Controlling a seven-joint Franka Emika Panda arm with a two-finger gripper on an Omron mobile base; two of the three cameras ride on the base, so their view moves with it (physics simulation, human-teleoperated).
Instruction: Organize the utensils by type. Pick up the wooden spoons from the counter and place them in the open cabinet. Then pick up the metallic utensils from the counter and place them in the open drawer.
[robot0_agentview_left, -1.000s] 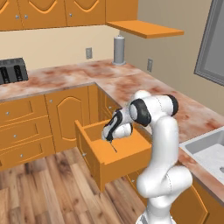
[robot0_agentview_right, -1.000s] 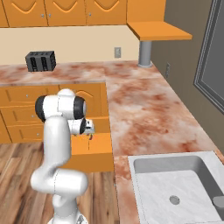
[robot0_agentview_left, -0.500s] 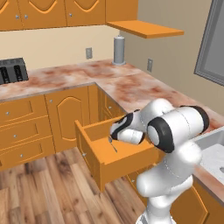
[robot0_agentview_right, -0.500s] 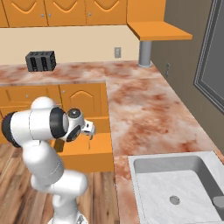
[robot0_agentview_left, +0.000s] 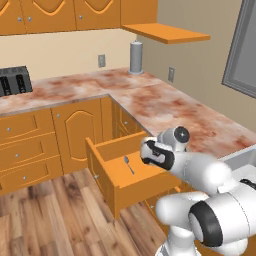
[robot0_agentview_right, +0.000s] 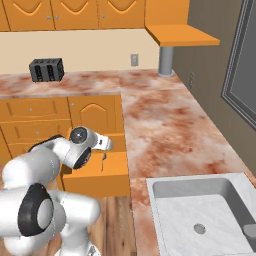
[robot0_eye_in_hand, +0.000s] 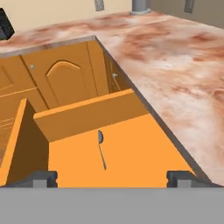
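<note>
metal spoon (robot0_agentview_left: 128, 164) in open drawer (robot0_agentview_left: 111, 182)

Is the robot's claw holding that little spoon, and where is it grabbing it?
No, it holds nothing. The claw is open, its two tips wide apart, and the small metal spoon lies on the floor of the open drawer.
</note>
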